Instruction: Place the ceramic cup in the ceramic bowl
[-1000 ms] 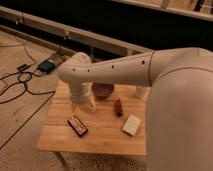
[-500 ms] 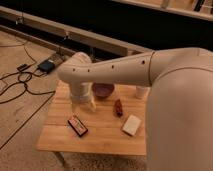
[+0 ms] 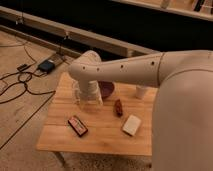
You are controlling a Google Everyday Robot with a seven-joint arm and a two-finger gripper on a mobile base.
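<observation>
The ceramic bowl, small, round and dark maroon, sits on the wooden table near its back middle, partly hidden by my wrist. The ceramic cup, small, white and cylindrical, stands at the back right and is partly hidden under my arm. My gripper points down over the table just left of the bowl, well to the left of the cup. I see nothing held in it.
A small reddish-brown object lies in front of the bowl. A flat white block lies at the front right. A dark packet lies at the front left. Cables and a black box lie on the floor to the left.
</observation>
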